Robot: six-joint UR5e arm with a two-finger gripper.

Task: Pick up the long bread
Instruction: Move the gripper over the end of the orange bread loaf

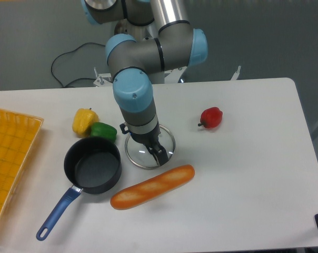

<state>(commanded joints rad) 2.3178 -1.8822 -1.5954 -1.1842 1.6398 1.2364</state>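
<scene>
The long bread (152, 187) is a glossy orange-brown toy baguette with paler slashes. It lies flat on the white table, slanted from lower left to upper right, just in front of the pan. My gripper (160, 156) hangs just above and behind the bread's right half, over a glass lid. Its dark fingers point down and sit wide apart, with nothing between them. It is apart from the bread.
A dark pan (92, 166) with a blue handle (57, 213) stands left of the bread. A round glass lid (150, 147) lies under the gripper. Yellow pepper (84, 121), green pepper (103, 132) and red pepper (211, 117) sit behind. A yellow basket (9, 163) is at the left edge.
</scene>
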